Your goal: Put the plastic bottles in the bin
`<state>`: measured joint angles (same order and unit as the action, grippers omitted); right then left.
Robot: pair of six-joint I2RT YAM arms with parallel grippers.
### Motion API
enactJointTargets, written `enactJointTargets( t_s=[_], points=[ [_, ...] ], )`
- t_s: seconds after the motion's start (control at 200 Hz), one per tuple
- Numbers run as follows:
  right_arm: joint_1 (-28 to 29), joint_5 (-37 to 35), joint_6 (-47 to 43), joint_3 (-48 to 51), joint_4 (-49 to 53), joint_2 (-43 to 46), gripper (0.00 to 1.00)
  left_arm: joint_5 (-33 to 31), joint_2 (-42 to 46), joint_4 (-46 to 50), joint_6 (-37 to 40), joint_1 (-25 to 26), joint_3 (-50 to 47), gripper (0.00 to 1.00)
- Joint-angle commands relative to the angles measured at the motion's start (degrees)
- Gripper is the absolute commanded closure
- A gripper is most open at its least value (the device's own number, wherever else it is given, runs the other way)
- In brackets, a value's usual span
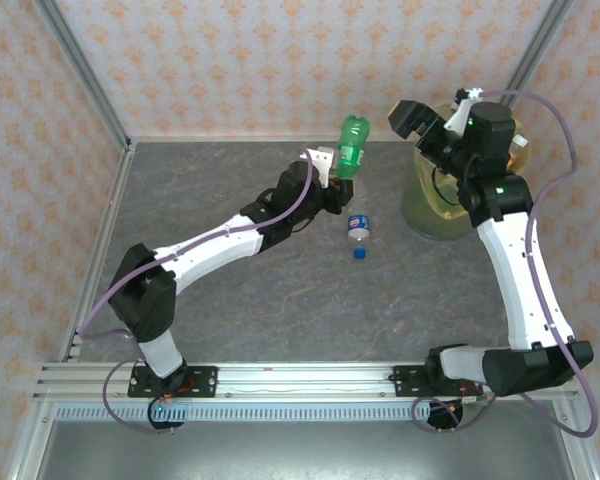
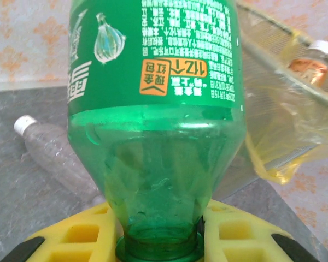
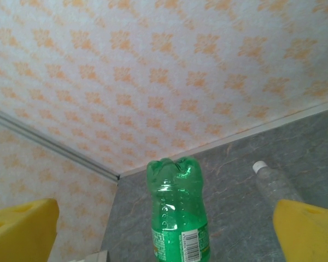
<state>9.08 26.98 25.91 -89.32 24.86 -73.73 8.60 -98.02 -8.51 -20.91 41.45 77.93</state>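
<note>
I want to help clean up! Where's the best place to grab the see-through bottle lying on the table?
Probably around the middle of the clear bottle, coming straight down from above. It lies flat on its side on the table, so its round body is free on both long sides, while the white cap end is narrower and easier to slip off.

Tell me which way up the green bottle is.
Upside down: green bottle sits neck down in the left gripper, lobed base up.
</note>
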Motion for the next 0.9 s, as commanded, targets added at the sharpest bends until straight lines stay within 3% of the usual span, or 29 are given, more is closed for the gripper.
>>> enactJointTargets(
  t_s=[0.0,0.165,0.31,0.44,0.706,0.896],
  points=[
    [1.11,2.11,-1.34,-1.03,-0.82,0.06,0.00,1.11,3.22,-4.64,3.95,0.86,-1.76,0.79],
    [1.22,5.16,0.06,-0.51,-2.49,-0.99,0.00,0.42,5.92,-5.10,6.28,2.77,-2.84,0.79],
    [1.63,8.56,-2.38,-1.96,0.03,-2.50,0.11,0.58,6.74,-4.58,8.01,3.94,-3.08,0.79],
    [2.13,9.49,-3.32,-3.17,3.03,-4.02,0.15,-0.79,6.70,-3.88,9.88,5.18,-2.34,0.79],
    [3.80,10.02,-4.99,-3.54,7.04,-5.69,0.15,-2.22,6.70,-3.18,12.25,6.46,-0.92,0.78],
    [4.17,11.23,-4.84,-2.61,7.20,-5.63,0.26,-2.66,6.36,-2.50,12.57,7.06,-0.42,0.78]
  ],
)
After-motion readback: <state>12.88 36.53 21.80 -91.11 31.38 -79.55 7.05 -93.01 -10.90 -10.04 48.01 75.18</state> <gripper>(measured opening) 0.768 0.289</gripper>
